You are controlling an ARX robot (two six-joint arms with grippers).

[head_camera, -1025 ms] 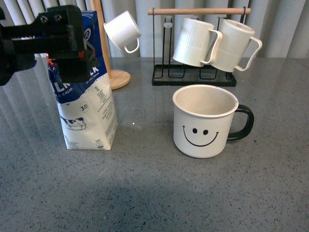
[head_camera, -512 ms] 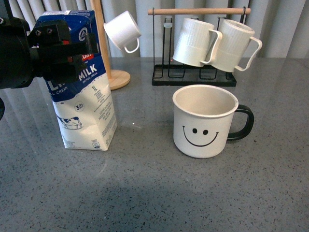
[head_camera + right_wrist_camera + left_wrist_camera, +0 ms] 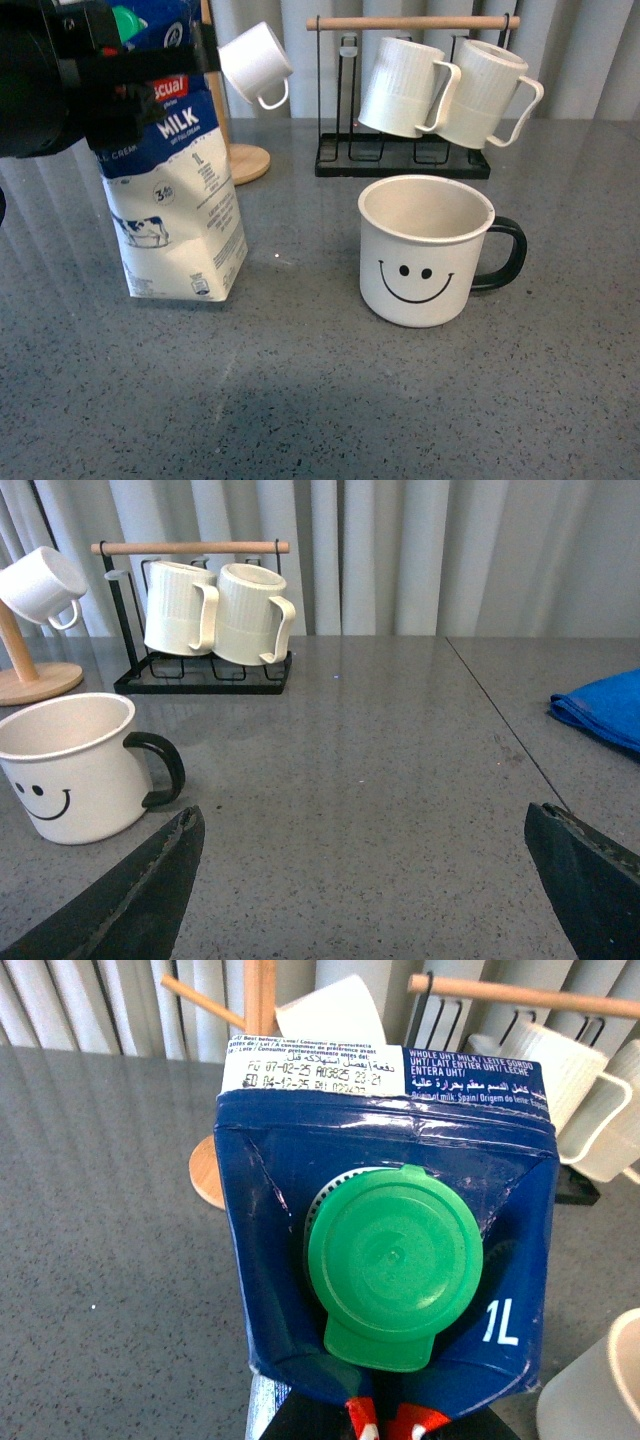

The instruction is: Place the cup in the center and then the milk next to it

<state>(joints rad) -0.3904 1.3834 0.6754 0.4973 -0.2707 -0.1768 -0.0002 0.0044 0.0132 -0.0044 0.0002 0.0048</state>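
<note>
The milk [image 3: 178, 205] is a blue-and-white carton at the left of the grey table, left of the cup. My left gripper [image 3: 95, 75] is shut on its top; its base is at or just above the tabletop. In the left wrist view the green cap [image 3: 392, 1260] fills the middle, with my left gripper [image 3: 365, 1422] shut on the carton's top edge below it. The cup [image 3: 422, 250], white with a black smiley and a black handle pointing right, stands upright mid-table. My right gripper [image 3: 365, 880] is open and empty over bare table, right of the cup [image 3: 70, 765].
A black rack [image 3: 400, 160] with two ribbed white mugs [image 3: 405, 85] stands behind the cup. A wooden mug tree [image 3: 240, 160] holds a small white cup [image 3: 255, 65] behind the milk. A blue cloth [image 3: 600, 715] lies far right.
My left gripper has closed on the carton's top. The carton has shifted slightly and tilted. The cup has not moved.
</note>
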